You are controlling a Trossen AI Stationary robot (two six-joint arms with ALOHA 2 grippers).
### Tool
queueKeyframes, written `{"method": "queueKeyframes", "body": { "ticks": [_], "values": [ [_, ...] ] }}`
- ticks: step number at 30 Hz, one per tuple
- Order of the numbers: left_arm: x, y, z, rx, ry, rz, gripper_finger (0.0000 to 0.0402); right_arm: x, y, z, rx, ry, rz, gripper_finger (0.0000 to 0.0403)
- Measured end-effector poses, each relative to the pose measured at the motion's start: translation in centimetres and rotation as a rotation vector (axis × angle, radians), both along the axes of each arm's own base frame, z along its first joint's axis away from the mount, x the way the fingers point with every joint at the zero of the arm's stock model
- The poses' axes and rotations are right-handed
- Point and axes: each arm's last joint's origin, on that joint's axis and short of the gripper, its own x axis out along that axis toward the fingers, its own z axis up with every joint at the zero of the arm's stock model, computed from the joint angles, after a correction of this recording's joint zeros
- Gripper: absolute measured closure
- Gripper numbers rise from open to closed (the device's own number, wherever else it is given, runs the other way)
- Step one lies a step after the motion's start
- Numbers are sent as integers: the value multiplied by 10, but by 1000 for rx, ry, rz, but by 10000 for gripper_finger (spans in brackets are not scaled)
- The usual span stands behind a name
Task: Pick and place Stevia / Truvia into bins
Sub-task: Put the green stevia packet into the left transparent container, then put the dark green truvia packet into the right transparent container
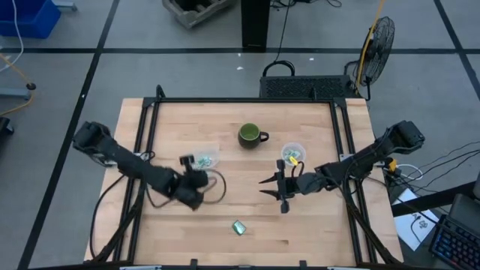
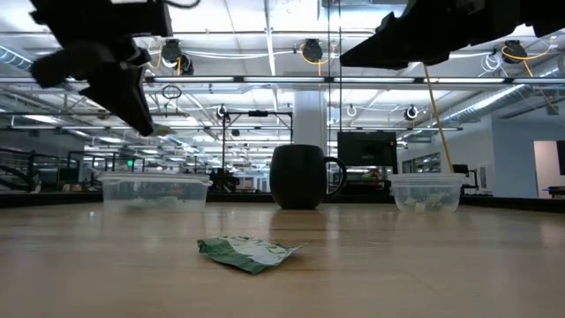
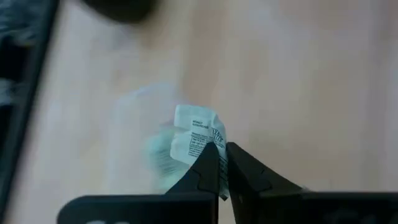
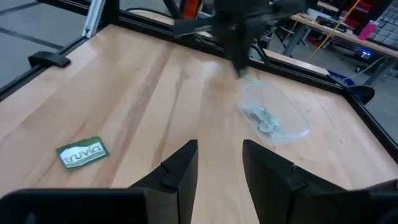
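Left bin point(image 1: 204, 158): clear oblong plastic tub on the left half of the counter, holding a few pale green and white packets.
Right bin point(image 1: 293, 154): smaller, round clear cup to the right of the mug, with pale packets inside and something yellow at its rim.
Mug point(image 1: 250, 135): dark green, glossy, rounded, with a handle; it stands between the two bins, a little farther back; it looks empty.
Held packet point(image 3: 198, 135): white paper with fine print, creased, pinched at one edge.
Left pincer point(image 1: 187, 162): raised above the counter at the left bin's rim, its dark fingers closed on the held packet.
Loose Truvia packet point(image 1: 239, 227): darker green, flat and slightly crumpled, lying alone near the counter's front edge, well apart from both bins.
Right pincer point(image 1: 271, 186): raised off the counter near the right bin, fingers parted and holding nothing.
Counter point(image 1: 315, 232): pale wood butcher block, smooth grain, framed by black rails.
Room: grey floor with dark lines, a standing fan point(image 1: 381, 36) at far right, ceiling lights and benches beyond.
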Motion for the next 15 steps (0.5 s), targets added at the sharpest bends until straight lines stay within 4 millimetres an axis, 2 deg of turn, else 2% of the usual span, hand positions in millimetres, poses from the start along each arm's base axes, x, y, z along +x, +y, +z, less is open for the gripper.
{"method": "queueKeyframes", "body": {
  "ticks": [6, 11, 15],
  "values": [
    [-8, 46, 16, 57, 62, 150, 349, 1, -3, 0, 9, 4, -15, 284],
    [-1, 71, 9, -67, 107, 225, 343, 1, -3, 0, 10, 3, -15, 284],
    [-2, 80, -3, -139, 141, 250, 357, 1, -3, 0, 10, 3, -15, 284]
  ]
}}
